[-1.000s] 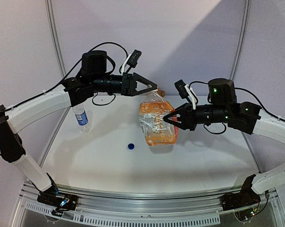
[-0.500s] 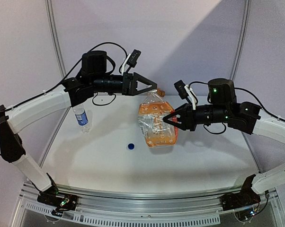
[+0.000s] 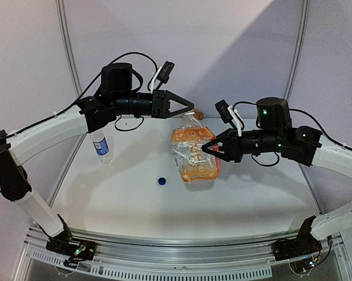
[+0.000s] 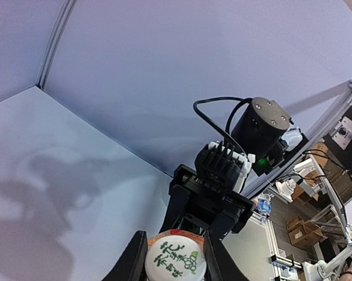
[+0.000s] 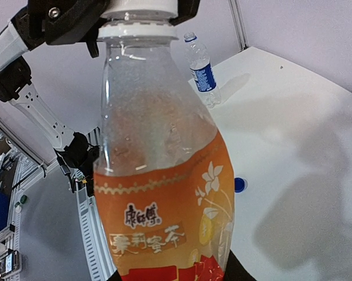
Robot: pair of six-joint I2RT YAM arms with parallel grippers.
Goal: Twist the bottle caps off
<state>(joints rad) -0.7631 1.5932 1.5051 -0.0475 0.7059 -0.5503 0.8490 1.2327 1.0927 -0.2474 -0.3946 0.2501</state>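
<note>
Pinching white cap [image 4: 175,261] atop the roughly upright orange bottle [image 3: 193,153]: left hand [image 3: 192,109], reaching from the left; right hand [image 3: 207,147] clamps the body from the right

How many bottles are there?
2. The water bottle stands on the table at the left. The orange bottle is held in the middle: the right tool grips its body, the left tool its white cap. None seems hidden.
</note>
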